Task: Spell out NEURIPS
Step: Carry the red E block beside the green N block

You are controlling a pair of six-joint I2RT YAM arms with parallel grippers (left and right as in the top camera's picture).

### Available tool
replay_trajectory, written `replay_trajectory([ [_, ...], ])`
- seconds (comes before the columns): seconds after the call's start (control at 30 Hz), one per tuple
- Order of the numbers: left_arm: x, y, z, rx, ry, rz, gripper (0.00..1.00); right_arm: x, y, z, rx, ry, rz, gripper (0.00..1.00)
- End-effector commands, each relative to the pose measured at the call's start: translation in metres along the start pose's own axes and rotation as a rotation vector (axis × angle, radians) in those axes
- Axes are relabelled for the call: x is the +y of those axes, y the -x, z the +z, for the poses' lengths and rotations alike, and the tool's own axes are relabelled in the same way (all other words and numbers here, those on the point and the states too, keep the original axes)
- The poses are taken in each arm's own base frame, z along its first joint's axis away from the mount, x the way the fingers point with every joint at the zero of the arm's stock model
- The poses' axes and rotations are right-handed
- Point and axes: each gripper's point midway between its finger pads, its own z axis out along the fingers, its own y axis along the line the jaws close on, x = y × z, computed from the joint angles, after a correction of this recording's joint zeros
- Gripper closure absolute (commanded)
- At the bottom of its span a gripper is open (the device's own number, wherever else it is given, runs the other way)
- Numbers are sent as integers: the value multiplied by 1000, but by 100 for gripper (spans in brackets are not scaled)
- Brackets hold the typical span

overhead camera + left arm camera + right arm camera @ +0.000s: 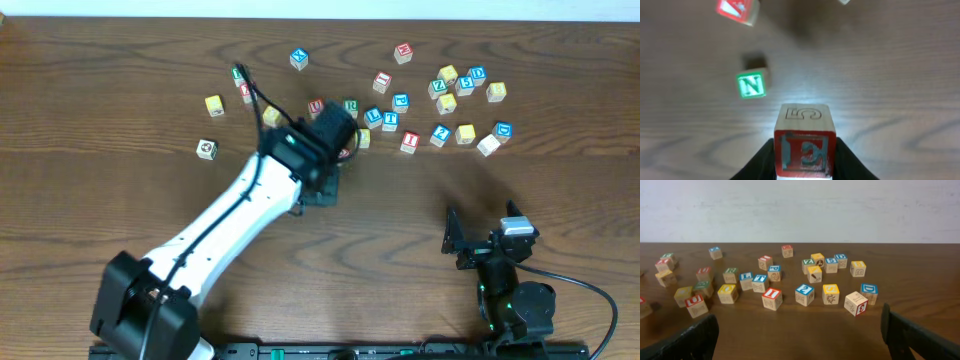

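Note:
My left gripper is shut on a red-bordered E cube, which shows a carved 5 on its upper face and hangs above the table. On the table ahead and to the left sits the green N cube. From overhead the left gripper sits at the near edge of the cube scatter and covers the E cube. My right gripper stands open near the front right with nothing between its fingers. A red I cube and a red U cube lie among the scattered cubes.
Several other letter and picture cubes spread across the far half of the table. A lone black-and-white cube and a yellow cube lie at the left. A red cube lies beyond the N.

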Motion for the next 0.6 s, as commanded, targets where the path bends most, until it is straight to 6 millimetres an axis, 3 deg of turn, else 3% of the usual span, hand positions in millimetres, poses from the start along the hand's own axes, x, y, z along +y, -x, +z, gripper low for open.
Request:
replay_trajectory([
  [0.0, 3, -8, 19, -1, 10, -123, 92, 2, -1, 0, 2, 8, 9, 1],
  [0.17, 4, -12, 41, -21, 1, -141, 92, 2, -1, 0, 2, 8, 9, 1],
  [0.57, 21, -18, 65, -69, 67, -178, 92, 2, -1, 0, 2, 8, 9, 1],
])
